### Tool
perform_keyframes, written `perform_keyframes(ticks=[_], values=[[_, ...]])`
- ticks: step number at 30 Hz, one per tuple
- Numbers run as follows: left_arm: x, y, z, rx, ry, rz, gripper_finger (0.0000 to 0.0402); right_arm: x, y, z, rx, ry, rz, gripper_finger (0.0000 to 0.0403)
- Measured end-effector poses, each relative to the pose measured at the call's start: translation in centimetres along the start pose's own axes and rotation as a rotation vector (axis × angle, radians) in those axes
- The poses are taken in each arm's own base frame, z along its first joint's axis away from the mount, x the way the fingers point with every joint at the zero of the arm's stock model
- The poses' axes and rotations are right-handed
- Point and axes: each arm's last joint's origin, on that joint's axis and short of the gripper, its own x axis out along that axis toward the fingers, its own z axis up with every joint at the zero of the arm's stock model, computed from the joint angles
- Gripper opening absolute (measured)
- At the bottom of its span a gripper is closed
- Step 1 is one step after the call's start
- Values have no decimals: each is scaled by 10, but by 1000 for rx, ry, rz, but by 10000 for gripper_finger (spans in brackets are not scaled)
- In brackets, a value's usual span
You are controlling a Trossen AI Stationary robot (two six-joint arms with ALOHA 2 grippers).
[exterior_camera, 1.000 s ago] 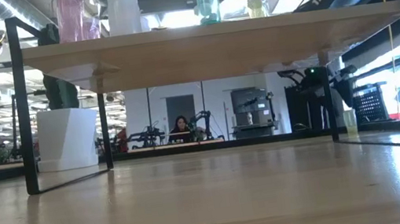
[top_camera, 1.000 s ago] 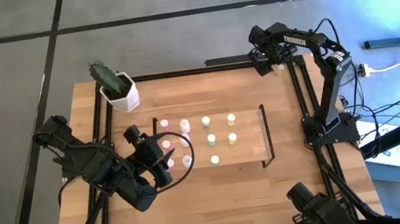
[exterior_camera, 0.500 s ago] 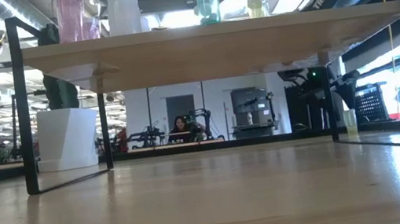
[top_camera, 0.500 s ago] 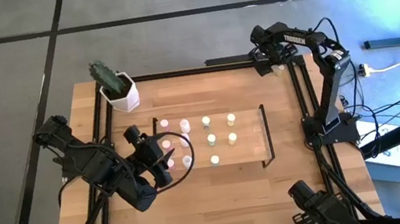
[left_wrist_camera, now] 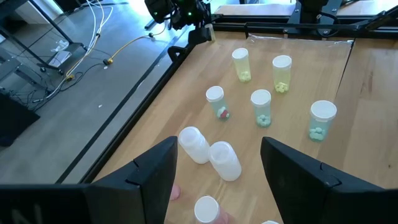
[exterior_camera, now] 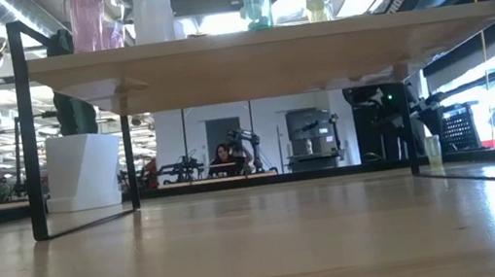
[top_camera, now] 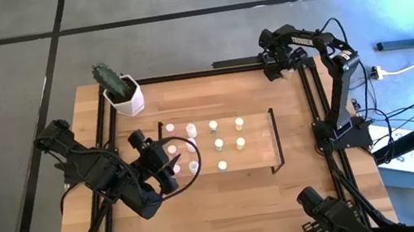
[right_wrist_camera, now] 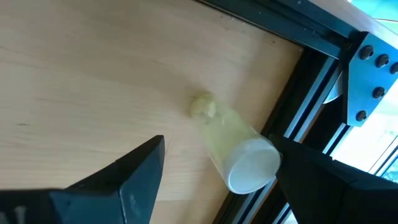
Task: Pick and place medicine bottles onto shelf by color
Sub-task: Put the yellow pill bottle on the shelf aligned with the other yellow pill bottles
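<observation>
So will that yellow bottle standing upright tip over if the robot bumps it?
Probably. The yellow bottle is round and stands upright, so a nudge could tip it. The black frame rail beside it may stop it. It looks nearly empty, so likely light.

White hexagonal cactus pot (top_camera: pixel 124 95) at table's (top_camera: pixel 204 207) far-left corner; seated person (exterior_camera: pixel 225 156) beyond.

Your right gripper (top_camera: pixel 280 65) has eased slightly along the table's (top_camera: pixel 290 120) far right corner, over the standing yellow bottle (right_wrist_camera: pixel 233 146).
</observation>
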Motion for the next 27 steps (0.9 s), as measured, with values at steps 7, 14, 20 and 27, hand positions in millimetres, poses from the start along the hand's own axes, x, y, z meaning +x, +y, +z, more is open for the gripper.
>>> perform_keyframes(ticks=[7, 14, 20, 27], values=[[0, 0, 0, 0, 0, 0, 224, 0, 0, 0, -3, 0, 0, 245], [0, 0, 0, 0, 0, 0, 224, 0, 0, 0, -1, 0, 0, 167], [0, 0, 0, 0, 0, 0, 224, 0, 1, 0, -18, 6, 33, 133], [0, 0, 0, 0, 0, 0, 224, 0, 2, 0, -55, 12, 72, 130]])
